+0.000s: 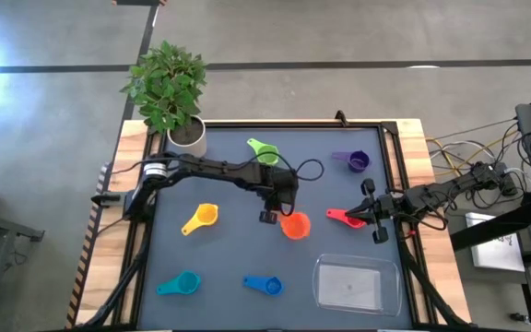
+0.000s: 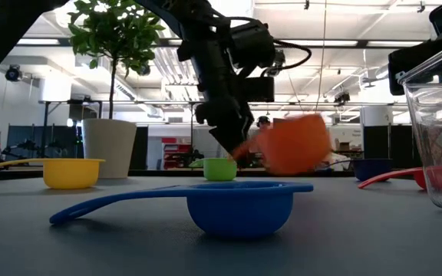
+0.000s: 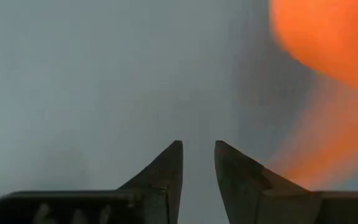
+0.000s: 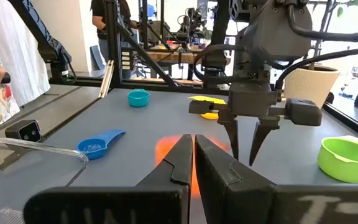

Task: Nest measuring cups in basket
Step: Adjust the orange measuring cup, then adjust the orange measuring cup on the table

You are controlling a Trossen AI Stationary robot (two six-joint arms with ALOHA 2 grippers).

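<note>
Basket (image 1: 356, 284) holds no cups, so no nesting is done; all seven scoops are still outside it. Orange cup (image 1: 295, 225) sits just up-table and left of the basket, motion-blurred in the low and left wrist views, apparently tumbling free. Left gripper (image 1: 273, 208) hovers just beside the orange cup, its fingers narrowly parted with bare table showing between them, so it grips nothing. Right gripper (image 1: 373, 219), up-table of the basket, is closed and empty, with the red cup (image 1: 344, 218) below it. Blue cup (image 1: 264, 285) lies left of the basket, teal cup (image 1: 179, 284) farther left, yellow cup (image 1: 201, 218) up-table of that; green cup (image 1: 264, 151) and purple cup (image 1: 354, 161) lie well up-table. My read: the orange pickup has likely missed, and everything remains to do.
</note>
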